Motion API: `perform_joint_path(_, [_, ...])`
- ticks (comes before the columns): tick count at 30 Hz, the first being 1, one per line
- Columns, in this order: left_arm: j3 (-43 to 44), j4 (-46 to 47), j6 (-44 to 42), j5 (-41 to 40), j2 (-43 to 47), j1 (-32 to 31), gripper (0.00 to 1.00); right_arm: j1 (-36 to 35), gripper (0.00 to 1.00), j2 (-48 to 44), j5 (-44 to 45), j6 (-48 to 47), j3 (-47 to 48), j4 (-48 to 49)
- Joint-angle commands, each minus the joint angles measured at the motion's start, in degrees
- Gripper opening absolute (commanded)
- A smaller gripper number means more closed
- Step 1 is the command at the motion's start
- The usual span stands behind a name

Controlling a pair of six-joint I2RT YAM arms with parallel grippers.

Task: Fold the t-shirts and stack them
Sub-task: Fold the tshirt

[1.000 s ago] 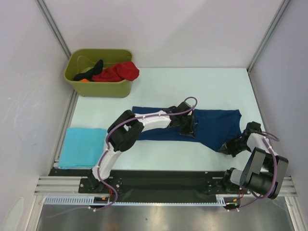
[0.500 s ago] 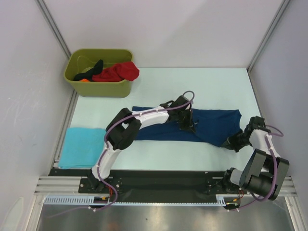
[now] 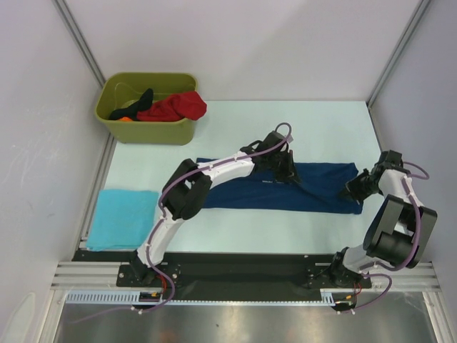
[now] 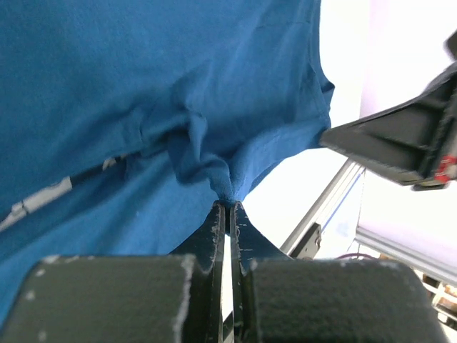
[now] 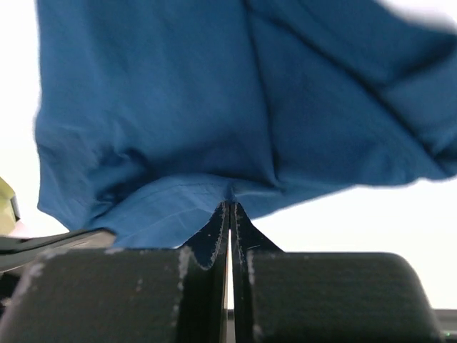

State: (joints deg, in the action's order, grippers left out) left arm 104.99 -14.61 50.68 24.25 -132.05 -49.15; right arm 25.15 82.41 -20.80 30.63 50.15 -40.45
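Note:
A navy blue t-shirt (image 3: pixel 314 187) lies as a long folded band across the middle of the table. My left gripper (image 3: pixel 288 174) is shut on a pinch of its cloth (image 4: pixel 227 187) near the band's middle. My right gripper (image 3: pixel 356 188) is shut on the cloth (image 5: pixel 214 196) at the band's right end. A folded light turquoise t-shirt (image 3: pixel 123 218) rests flat at the near left. A red t-shirt (image 3: pixel 175 108) and a black one (image 3: pixel 139 101) lie bunched in the bin.
The olive-green bin (image 3: pixel 146 129) stands at the back left corner. Grey walls close in the table on the left, back and right. A metal rail (image 3: pixel 214 274) runs along the near edge by the arm bases.
Both grippers, still shut on the navy shirt, moved away from the bases. The flap at the near right was carried over, leaving the shirt a narrower, straighter band.

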Motion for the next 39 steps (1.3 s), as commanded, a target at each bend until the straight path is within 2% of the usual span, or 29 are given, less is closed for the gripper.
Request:
perform_joint_path(1, [4.08, 1.87, 2.15, 1.41, -1.98, 0.1, 0.0, 0.34, 0.0, 3.01, 1.28, -2.06, 5.82, 0.73])
perform_joint_path(16, [9.0, 2.65, 0.92, 1.41, -5.41, 2.83, 0.01, 0.43, 0.01, 11.63, 0.14, -3.74, 13.39, -0.68])
perform_joint_path(24, [12.95, 1.7, 1.89, 3.26, -9.01, 2.92, 0.06, 0.87, 0.05, 11.19, 1.63, -3.83, 12.34, -2.27])
perform_joint_path(25, [13.66, 0.73, 1.45, 2.91, -9.02, 2.91, 0.06, 1.04, 0.09, 11.02, 1.64, -3.83, 12.08, -1.66])
perform_joint_path(28, [15.5, -1.81, -1.62, 1.33, -9.1, 2.65, 0.13, 1.48, 0.13, 11.37, 1.37, -3.74, 12.25, -0.6])
perform_joint_path(30, [16.56, -2.44, -2.6, 0.63, -9.1, 2.65, 0.25, 1.83, 0.15, 12.41, 0.94, -3.39, 13.13, 0.36])
perform_joint_path(32, [17.61, -4.27, -4.34, -0.25, -9.19, 2.65, 0.37, 2.1, 0.22, 13.12, 0.84, -3.12, 14.18, 0.63])
perform_joint_path(33, [18.4, -5.94, -5.57, -1.13, -9.19, 2.65, 0.4, 2.45, 0.25, 14.17, 1.02, -3.56, 16.01, 0.81])
perform_joint_path(34, [20.24, -9.78, -7.07, -3.57, -8.67, 2.65, 0.48, 2.54, 0.32, 14.7, 1.37, -4.08, 17.34, 0.02])
perform_joint_path(36, [21.3, -13.67, -11.9, -6.04, -7.18, 2.56, 0.62, 2.45, 0.37, 15.15, 3.39, -6.45, 21.02, -2.52])
perform_joint_path(38, [21.4, -14.83, -16.45, -9.21, -4.03, 2.65, 0.71, 2.45, 0.43, 13.84, 4.62, -7.51, 22.09, -4.19])
perform_joint_path(39, [21.4, -15.27, -17.79, -10.0, -3.22, 2.65, 0.71, 2.45, 0.44, 13.05, 4.62, -7.78, 22.27, -5.25])
